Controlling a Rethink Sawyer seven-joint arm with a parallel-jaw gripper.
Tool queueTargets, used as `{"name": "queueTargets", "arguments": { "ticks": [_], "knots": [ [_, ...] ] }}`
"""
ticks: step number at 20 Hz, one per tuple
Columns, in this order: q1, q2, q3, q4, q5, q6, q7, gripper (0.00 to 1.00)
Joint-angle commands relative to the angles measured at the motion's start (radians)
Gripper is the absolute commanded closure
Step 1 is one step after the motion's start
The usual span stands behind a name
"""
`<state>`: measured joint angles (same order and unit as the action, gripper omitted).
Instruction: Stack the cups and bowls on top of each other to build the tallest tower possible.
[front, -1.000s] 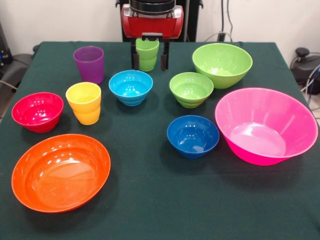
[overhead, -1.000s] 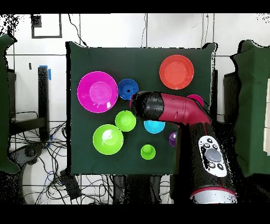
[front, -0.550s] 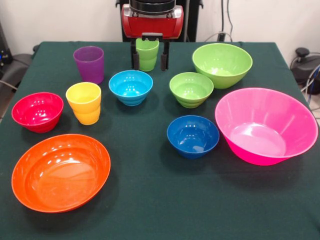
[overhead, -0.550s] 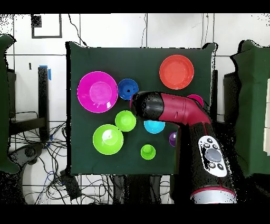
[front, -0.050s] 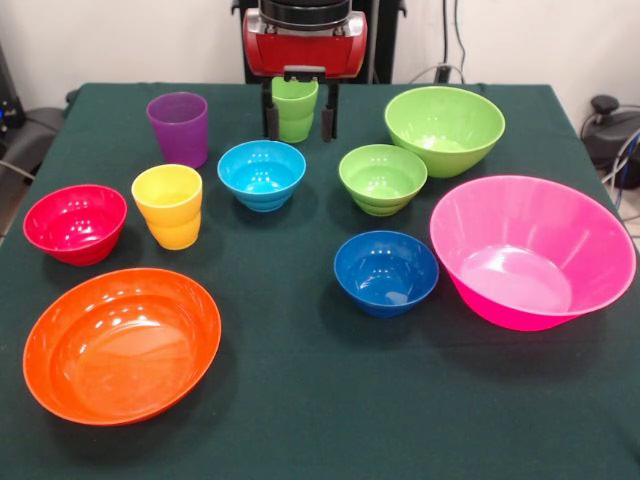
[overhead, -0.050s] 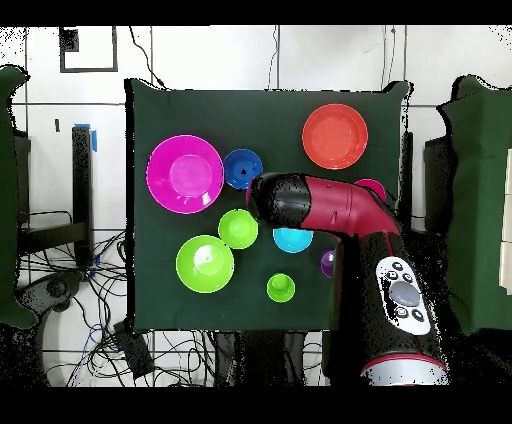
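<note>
Overhead, the arm (overhead, -0.050s: 340, 215) hides the yellow cup and most of the red bowl (overhead, -0.050s: 374, 186). Every bowl and cup stands empty and unstacked. The gripper (front, -0.050s: 298, 115) hangs above the middle of the table, fingers apart, well clear of the lime green cup (front, -0.050s: 294, 108).

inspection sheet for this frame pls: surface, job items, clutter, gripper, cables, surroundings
Surface: dark green tablecloth, flat.
Job items: three cups and seven bowls, all upright and separate; nothing stacked.
Clutter: nothing seen.
Gripper: gripper open, fingers in the air above mid-table, well clear of the lime green cup.
Cables: loose tangle on the floor beside the table.
Surroundings: white wall behind; blue tape on the floor.
</note>
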<state>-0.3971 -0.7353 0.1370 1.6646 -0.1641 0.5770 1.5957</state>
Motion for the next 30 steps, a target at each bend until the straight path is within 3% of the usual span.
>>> {"name": "queueTargets", "arguments": {
  "ticks": [1, 30],
  "knots": [
    [0.002, 0.057, 0.082, -0.023, -0.011, 0.082, 0.004, 0.00],
    [-0.008, 0.073, 0.090, -0.031, -0.009, 0.085, -0.007, 0.00]
  ]
}}
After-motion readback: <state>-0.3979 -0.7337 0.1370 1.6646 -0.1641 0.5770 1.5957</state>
